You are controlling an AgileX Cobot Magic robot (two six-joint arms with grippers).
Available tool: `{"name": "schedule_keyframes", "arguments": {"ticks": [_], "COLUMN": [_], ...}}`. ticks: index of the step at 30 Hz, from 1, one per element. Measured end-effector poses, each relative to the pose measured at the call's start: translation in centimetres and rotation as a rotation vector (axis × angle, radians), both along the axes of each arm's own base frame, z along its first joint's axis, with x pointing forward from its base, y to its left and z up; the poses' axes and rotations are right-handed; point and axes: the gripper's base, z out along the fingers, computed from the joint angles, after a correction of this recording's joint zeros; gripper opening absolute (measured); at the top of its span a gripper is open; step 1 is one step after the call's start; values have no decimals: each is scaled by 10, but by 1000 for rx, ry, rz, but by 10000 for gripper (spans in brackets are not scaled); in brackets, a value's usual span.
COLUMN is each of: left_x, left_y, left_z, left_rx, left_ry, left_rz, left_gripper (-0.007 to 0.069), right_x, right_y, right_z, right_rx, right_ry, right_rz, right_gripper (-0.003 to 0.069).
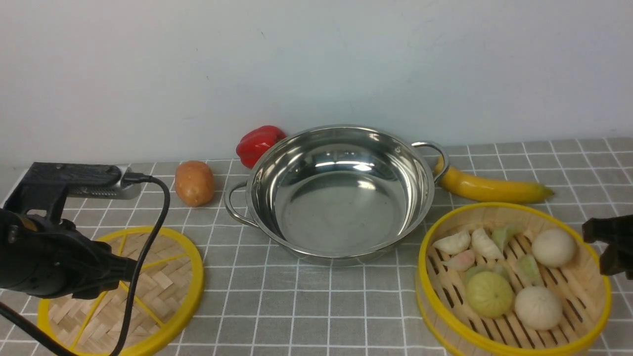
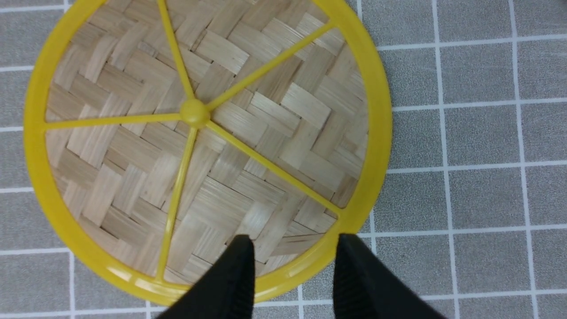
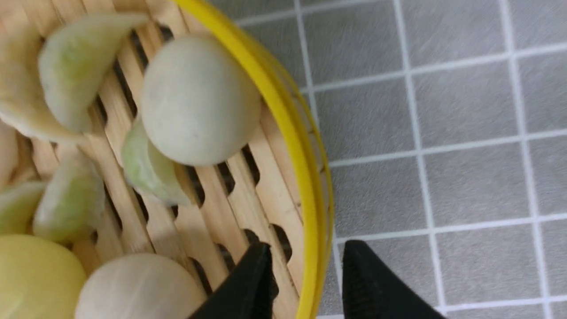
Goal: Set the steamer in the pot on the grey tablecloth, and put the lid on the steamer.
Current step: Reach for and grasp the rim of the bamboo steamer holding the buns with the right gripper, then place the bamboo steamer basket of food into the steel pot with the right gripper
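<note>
The steel pot (image 1: 341,207) stands empty in the middle of the grey tablecloth (image 1: 316,306). The steamer (image 1: 421,269), holding toy buns and dumplings, sits on the cloth at the front right, beside the pot. The lid (image 1: 158,287) lies flat on the cloth at the front left. In the left wrist view my left gripper (image 2: 296,241) is open, one finger on each side of the lid's (image 2: 274,110) yellow rim. In the right wrist view my right gripper (image 3: 308,248) is open, one finger on each side of the steamer's rim (image 3: 315,195). It shows at the front view's right edge (image 1: 613,242).
A red pepper (image 1: 259,143) and a potato (image 1: 194,183) lie behind and to the left of the pot. A banana (image 1: 489,188) lies behind the steamer. A silver box with a black cable (image 1: 99,188) sits at far left. A white wall stands behind.
</note>
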Motion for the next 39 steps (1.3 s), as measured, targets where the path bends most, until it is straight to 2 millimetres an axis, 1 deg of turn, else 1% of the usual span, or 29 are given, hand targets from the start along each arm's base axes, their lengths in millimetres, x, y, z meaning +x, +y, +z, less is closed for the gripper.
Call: {"name": "schedule_keyframes", "arguments": {"ticks": [1, 5, 6, 7, 9, 11, 13, 15, 17, 18, 19, 21, 22, 23, 24, 25, 26, 28, 29, 30, 31, 32, 33, 34, 35, 36, 37, 38, 39], "left_x": [0, 0, 0, 0, 0, 0, 0, 0, 0, 0, 0, 0, 0, 0, 0, 0, 1, 1, 1, 1, 1, 1, 1, 1, 1, 1, 1, 1, 1], "left_y": [0, 0, 0, 0, 0, 0, 0, 0, 0, 0, 0, 0, 0, 0, 0, 0, 0, 0, 0, 0, 0, 0, 0, 0, 0, 1, 1, 1, 1], "left_z": [0, 0, 0, 0, 0, 0, 0, 0, 0, 0, 0, 0, 0, 0, 0, 0, 0, 0, 0, 0, 0, 0, 0, 0, 0, 0, 0, 0, 0], "left_rx": [0, 1, 1, 1, 1, 1, 1, 1, 1, 1, 2, 2, 3, 4, 4, 4, 4, 6, 8, 9, 9, 11, 11, 13, 13, 14, 14, 14, 14], "left_ry": [0, -2, -2, -5, -4, -4, -4, -5, -5, -5, -5, -5, -5, -5, -5, -6, -7, -7, -7, -7, -7, -7, -7, -7, -8, -7, -7, -7, -7], "left_rz": [0, -1, -1, -1, -1, -1, -1, 0, 0, 0, -1, -1, -1, -2, -2, -2, -2, -6, -9, -10, -11, -14, -13, -15, -16, -16, -16, -16, -16], "left_gripper": [243, 243, 243, 243, 243, 243, 243, 243, 243, 243, 243, 243, 243, 243, 243, 243, 243, 243, 243, 243, 243, 243, 243, 243, 243, 243, 243, 243, 243], "right_x": [0, 6, 6, 8, 10, 10, 9, 6, -1, -1, -4, -5, -3, -2, 0, 6, 12, 26, 32, 44, 50, 63, 65, 75, 94, 106, 120, 121, 143], "right_y": [0, 0, 0, 0, 0, 0, 0, -1, -1, -1, -2, -1, -1, -1, 0, 3, 6, 16, 21, 31, 39, 50, 55, 62, 83, 96, 112, 114, 136], "right_z": [-1, -27, -28, -34, -41, -42, -41, -39, -29, -28, -14, 2, 19, 22, 32, 52, 64, 84, 91, 99, 102, 106, 106, 108, 108, 107, 99, 104, 98], "right_rx": [2, -1, -1, -3, -2, 0, -15, -28, -40, -39, -50, -50, -45, -45, -36, -20, -14, 0, 4, 12, 15, 22, 24, 28, 35, 41, 43, 44, 49], "right_ry": [4, 79, 83, 98, 117, 122, 127, 147, 177, 179, 183, 171, 144, 133, 115, 63, 28, -37, -57, -77, -85, -93, -94, -96, -96, -97, -90, -106, -130], "right_rz": [0, 29, 30, 38, 42, 43, 72, 104, 128, 129, 141, 146, 150, 150, 155, 170, 187, 219, 235, 255, 271, 288, 298, 309, 340, 359, 383, 387, 414], "right_gripper": [243, 242, 242, 232, 188, 101, 67, 67, 67, 67, 67, 67, 67, 67, 67, 67, 67, 67, 67, 67, 67, 67, 67, 67, 67, 67, 67, 67, 67]}}
